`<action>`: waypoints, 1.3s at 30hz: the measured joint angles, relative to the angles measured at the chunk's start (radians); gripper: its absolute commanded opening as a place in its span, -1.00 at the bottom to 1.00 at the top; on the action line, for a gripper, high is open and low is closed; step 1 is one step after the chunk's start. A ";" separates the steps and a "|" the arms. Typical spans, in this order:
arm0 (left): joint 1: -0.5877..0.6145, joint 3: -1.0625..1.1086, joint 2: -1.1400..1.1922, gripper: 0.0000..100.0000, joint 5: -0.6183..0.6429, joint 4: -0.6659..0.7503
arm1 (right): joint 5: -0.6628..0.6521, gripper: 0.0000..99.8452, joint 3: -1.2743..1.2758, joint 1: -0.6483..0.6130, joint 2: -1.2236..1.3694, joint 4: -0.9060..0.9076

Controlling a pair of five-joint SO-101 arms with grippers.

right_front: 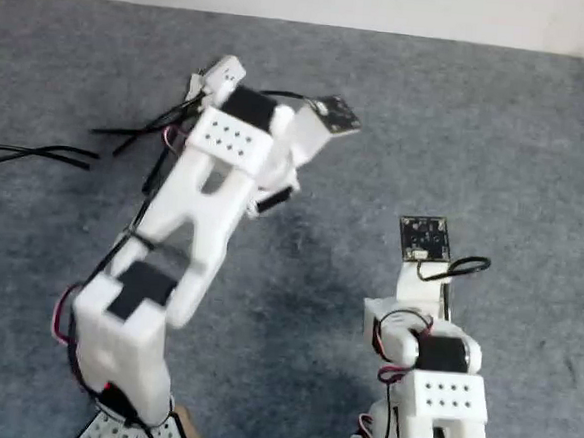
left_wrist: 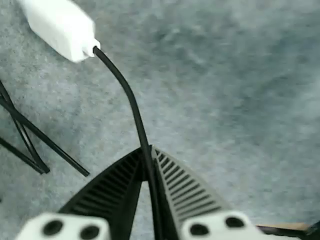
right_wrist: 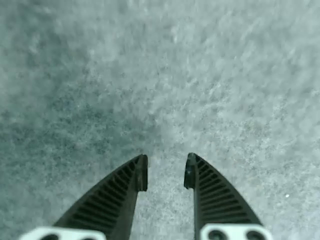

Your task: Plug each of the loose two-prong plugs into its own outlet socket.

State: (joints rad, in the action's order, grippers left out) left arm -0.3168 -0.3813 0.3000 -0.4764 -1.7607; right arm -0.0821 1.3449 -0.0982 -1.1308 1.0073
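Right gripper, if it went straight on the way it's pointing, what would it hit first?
Most likely the grey felt-like table covering. The right gripper, jaws apart, points at a bare stretch of it; nothing else lies in that line as far as its wrist view shows, though depth is unclear.

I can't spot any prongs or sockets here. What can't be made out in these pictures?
- White block on the black cable: far end cut off by the left wrist view's edge; plug or socket, unclear.
- Loose black cables: run off the high view's left edge; tips too small.
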 measured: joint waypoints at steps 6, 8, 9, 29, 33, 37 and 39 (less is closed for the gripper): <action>-0.146 0.068 -0.282 -0.99 0.066 -0.002 | 0.000 -0.73 -0.038 0.006 0.206 -0.061; -0.183 0.106 -0.353 -0.98 0.068 -0.003 | 0.000 -0.73 -0.058 0.037 0.252 -0.071; -0.193 0.137 -0.388 -0.97 0.069 -0.003 | 0.000 -0.73 -0.071 0.054 0.269 -0.072; 0.040 0.430 -0.161 -0.62 0.695 0.793 | 0.000 -0.73 -0.112 0.110 0.321 -0.075; 0.002 0.391 -0.021 -0.61 0.836 0.816 | 0.000 -0.73 -0.112 0.110 0.321 -0.075; 0.003 0.308 0.129 -0.61 0.884 0.819 | 0.000 -0.73 -0.112 0.110 0.321 -0.075; 0.003 0.265 0.186 -0.61 0.887 0.816 | 0.000 -0.73 -0.112 0.110 0.321 -0.075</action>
State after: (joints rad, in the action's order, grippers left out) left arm -0.3138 -0.1158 0.4856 0.4104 -0.9444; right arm -0.0821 1.2329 0.0123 -0.8101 0.9321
